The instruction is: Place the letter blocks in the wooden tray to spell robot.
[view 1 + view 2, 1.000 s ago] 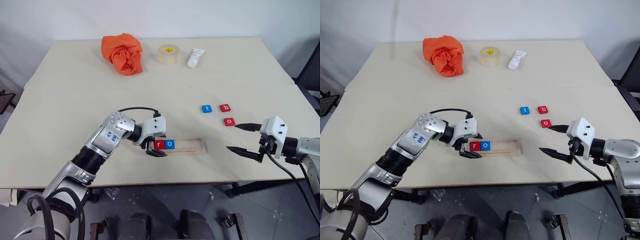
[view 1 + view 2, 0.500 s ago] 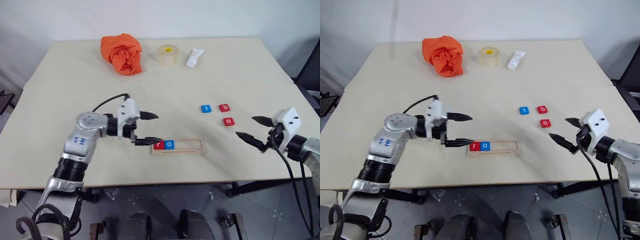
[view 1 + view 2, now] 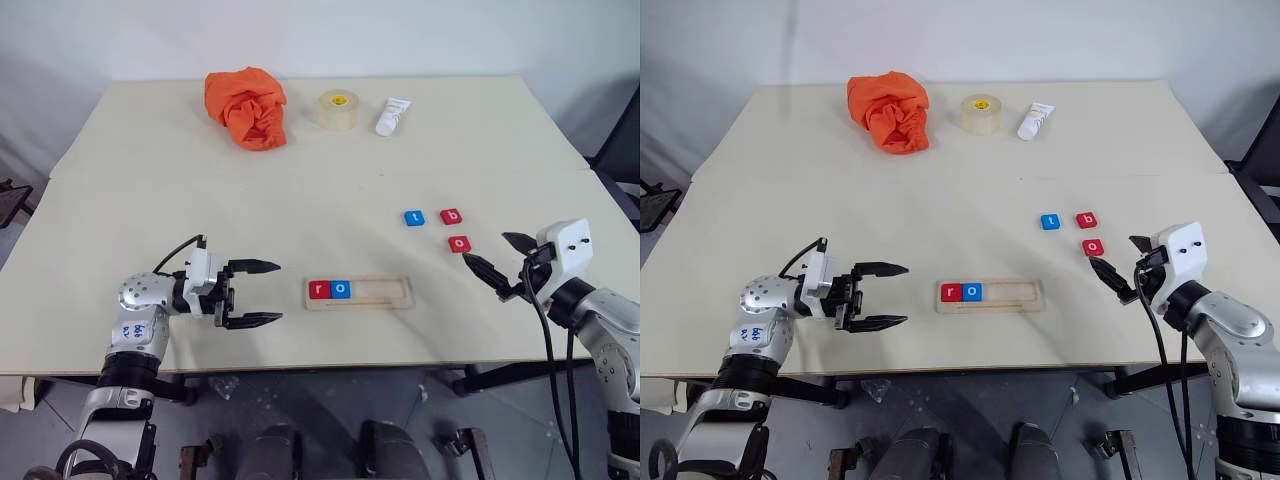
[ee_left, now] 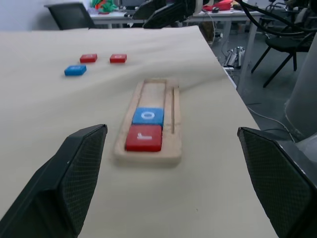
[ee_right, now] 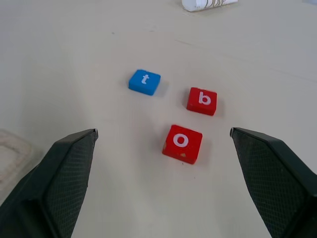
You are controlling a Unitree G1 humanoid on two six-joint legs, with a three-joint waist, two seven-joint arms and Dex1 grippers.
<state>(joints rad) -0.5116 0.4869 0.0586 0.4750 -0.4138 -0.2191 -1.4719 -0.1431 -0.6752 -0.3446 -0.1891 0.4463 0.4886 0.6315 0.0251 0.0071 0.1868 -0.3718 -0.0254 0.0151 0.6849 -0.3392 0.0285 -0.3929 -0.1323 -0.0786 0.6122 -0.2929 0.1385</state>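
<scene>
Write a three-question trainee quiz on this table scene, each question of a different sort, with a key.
1. True or false: the wooden tray already holds two letter blocks.
2. Which loose block lies nearest the right gripper? A) blue t block B) red b block C) red o block
3. Fill in: the blocks in the tray read, from the robot's left, r then ___.

Key: 1 true: red r block and blue o block. 2 C. 3 o.
</scene>
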